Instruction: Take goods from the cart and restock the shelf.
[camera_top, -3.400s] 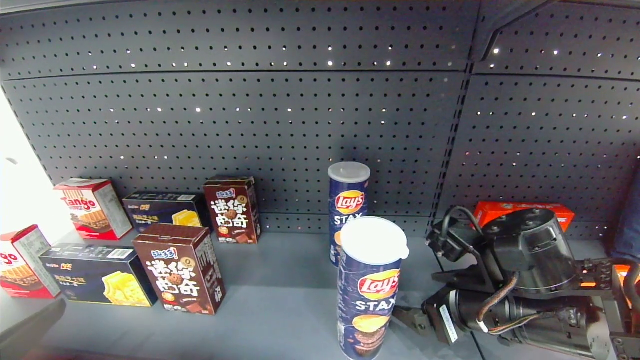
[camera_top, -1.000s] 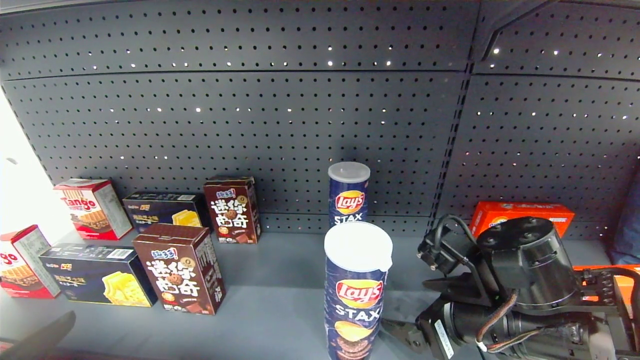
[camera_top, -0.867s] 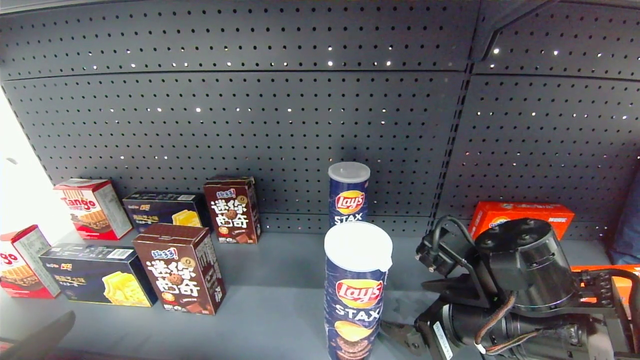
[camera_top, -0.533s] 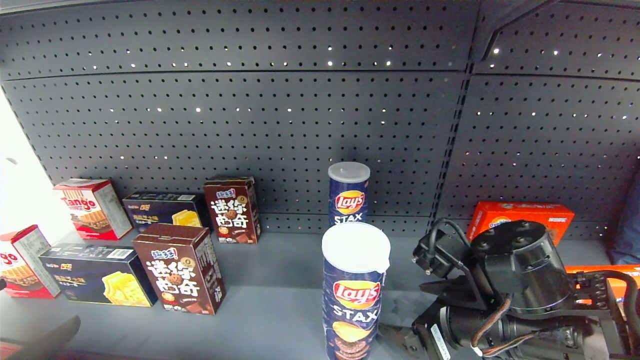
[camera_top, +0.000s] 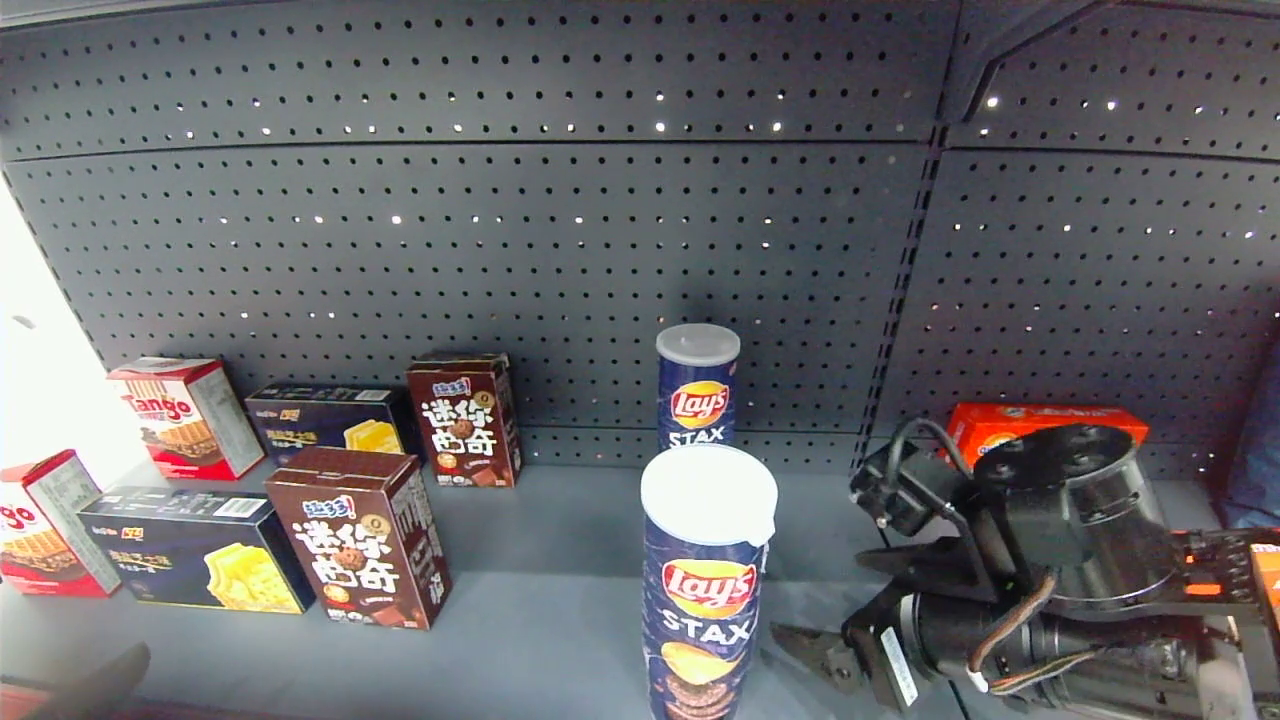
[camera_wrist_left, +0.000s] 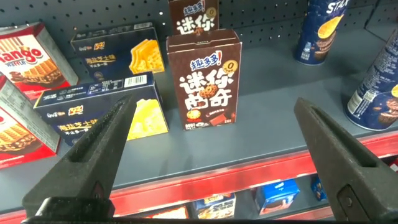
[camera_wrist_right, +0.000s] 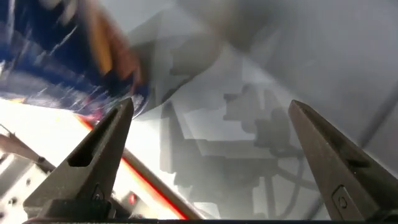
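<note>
While the front chip can (camera_top: 708, 580) stands seemingly free, left gripper (camera_wrist_left: 214, 102) and right gripper (camera_wrist_right: 211, 104) gape wide

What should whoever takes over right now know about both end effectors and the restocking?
Left end effector: open and empty, in front of the shelf, facing the brown box.
Right end effector: open and empty, low beside the front chip can, on its right.
Things: the front chip can stands upright near the shelf's front edge, in line with the rear chip can at the back panel.
Done: this can looks placed.
Left: probably draw the right arm clear without bumping the can, then fetch the next goods from the cart.
</note>
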